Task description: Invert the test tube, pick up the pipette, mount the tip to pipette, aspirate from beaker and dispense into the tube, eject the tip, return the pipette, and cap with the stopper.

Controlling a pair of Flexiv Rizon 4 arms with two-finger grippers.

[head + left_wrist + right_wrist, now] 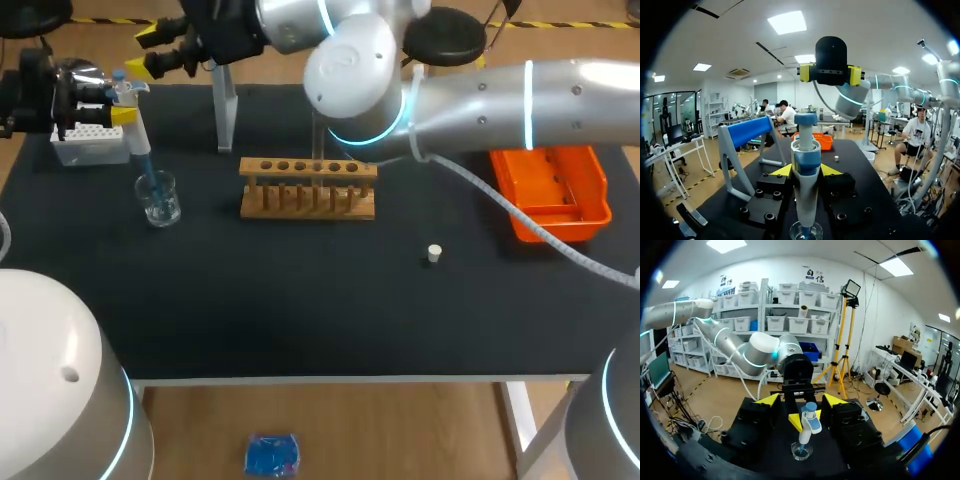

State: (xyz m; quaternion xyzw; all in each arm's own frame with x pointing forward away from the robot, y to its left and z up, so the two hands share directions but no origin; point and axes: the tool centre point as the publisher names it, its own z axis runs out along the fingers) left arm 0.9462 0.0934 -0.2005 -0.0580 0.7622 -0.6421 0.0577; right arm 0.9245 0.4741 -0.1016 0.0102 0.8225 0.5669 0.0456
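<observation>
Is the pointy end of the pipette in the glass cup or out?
In. The pipette stands upright in the left claw, its pointy end down inside the beaker.

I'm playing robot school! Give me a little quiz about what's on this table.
1. True or false: the left gripper is shut on the pipette.
2. What does the pipette's lower end reach down into? A) orange tray B) beaker C) wooden rack
3. Fill in: the small white stopper lies on the ___ mat.
Key: 1 true; 2 B; 3 black.
</observation>
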